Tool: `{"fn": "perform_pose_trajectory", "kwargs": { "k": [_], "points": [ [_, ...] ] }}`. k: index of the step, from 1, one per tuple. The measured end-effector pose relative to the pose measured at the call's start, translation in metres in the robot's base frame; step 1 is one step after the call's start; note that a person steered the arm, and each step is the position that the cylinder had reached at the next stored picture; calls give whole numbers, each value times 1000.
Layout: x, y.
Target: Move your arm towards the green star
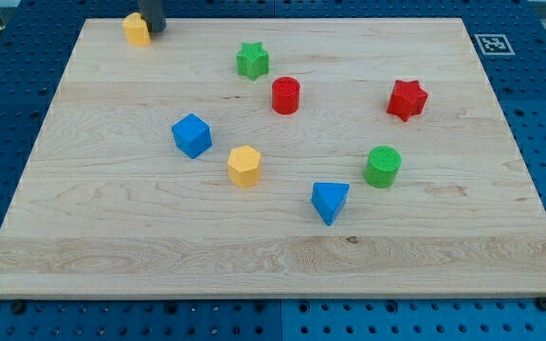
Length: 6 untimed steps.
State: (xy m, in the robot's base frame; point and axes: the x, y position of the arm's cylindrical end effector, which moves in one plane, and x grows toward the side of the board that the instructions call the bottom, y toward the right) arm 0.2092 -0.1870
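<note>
The green star (252,60) lies on the wooden board (112,237) near the view's top, a little left of centre. My tip (154,29) is at the board's top left corner, just right of a small yellow block (137,29) and apparently touching it. The tip is well to the left of the green star and slightly above it. Only the rod's lower end shows.
A red cylinder (285,96) sits just below and right of the green star. A red star (407,99) is at the right. A blue cube (191,135), yellow hexagonal block (245,167), blue triangle (329,202) and green cylinder (383,167) lie lower down.
</note>
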Motion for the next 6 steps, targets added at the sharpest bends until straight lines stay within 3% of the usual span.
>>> {"fn": "perform_pose_trajectory", "kwargs": {
  "k": [3,5,6],
  "points": [
    [0,-4],
    [0,65],
    [0,65]
  ]
}}
